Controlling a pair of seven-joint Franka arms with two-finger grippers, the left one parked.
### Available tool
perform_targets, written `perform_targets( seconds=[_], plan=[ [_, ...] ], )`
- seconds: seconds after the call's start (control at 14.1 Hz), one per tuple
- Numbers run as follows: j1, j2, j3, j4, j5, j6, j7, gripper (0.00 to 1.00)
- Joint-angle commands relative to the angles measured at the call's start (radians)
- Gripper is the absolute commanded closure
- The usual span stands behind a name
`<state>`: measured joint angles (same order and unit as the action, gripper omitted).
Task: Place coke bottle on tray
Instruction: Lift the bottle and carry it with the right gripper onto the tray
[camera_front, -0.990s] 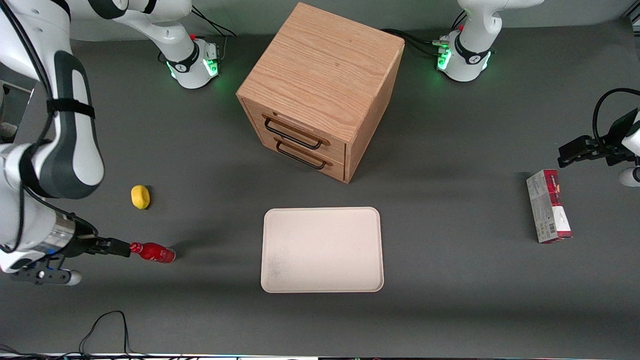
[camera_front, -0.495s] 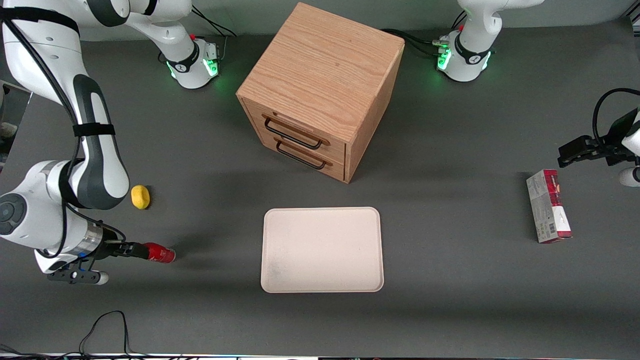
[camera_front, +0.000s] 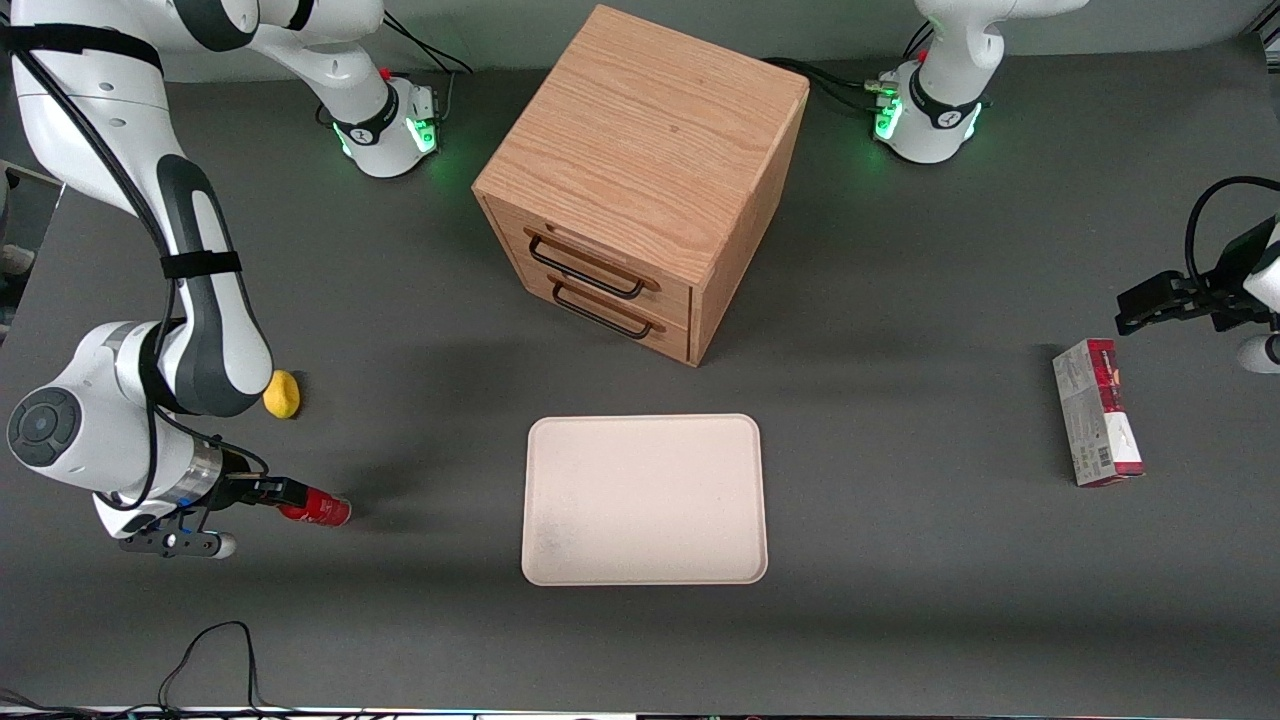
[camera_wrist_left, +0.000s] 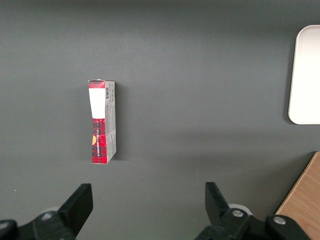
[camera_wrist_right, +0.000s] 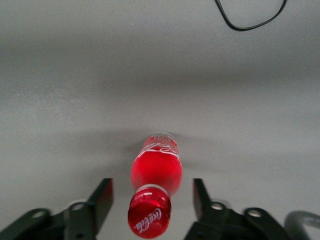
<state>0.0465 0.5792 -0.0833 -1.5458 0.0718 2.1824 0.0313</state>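
Observation:
The coke bottle (camera_front: 323, 510) stands upright on the dark table at the working arm's end, its cap pointing up. My gripper (camera_front: 287, 492) is well above the table and open, one finger on each side of the cap and neck. In the right wrist view the red bottle (camera_wrist_right: 156, 170) runs away from the camera, and the gripper (camera_wrist_right: 152, 185) straddles its cap with gaps on both sides. The cream tray (camera_front: 645, 498) lies flat at the table's middle, apart from the bottle, with nothing on it; its corner (camera_wrist_left: 306, 75) shows in the left wrist view.
A yellow lemon (camera_front: 283, 395) sits by the working arm's elbow, farther from the camera than the bottle. A wooden drawer cabinet (camera_front: 640, 180) stands farther back than the tray. A red-and-grey carton (camera_front: 1097, 412) lies toward the parked arm's end. A black cable (camera_front: 215, 640) loops near the front edge.
The gripper has come down toward the bottle. Its open fingers now pass the cap and neck. The bottle has stayed where it stood.

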Motion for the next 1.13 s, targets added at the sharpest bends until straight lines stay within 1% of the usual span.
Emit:
perform_targets(
  seconds=[0.0,0.21,0.35,0.57,0.64,0.71,0.85,0.92,1.06],
  plan=[
    [-0.013,-0.03,0.01,-0.03,0.02,0.016,-0.039,1.0],
    [-0.014,-0.028,0.01,-0.027,0.022,0.017,-0.033,1.0],
    [-0.01,-0.033,0.011,0.01,0.022,0.007,-0.025,1.0],
    [0.018,-0.128,0.01,0.027,-0.013,-0.064,-0.022,1.0],
    [0.033,-0.157,0.01,0.044,-0.035,-0.102,-0.016,1.0],
    [0.038,-0.168,0.01,0.097,-0.053,-0.171,-0.005,1.0],
    [0.068,-0.168,0.013,0.231,-0.064,-0.326,0.076,1.0],
    [0.091,-0.168,0.032,0.263,-0.078,-0.349,0.123,1.0],
    [0.099,-0.154,0.138,0.312,-0.162,-0.355,0.273,1.0]
  ],
)
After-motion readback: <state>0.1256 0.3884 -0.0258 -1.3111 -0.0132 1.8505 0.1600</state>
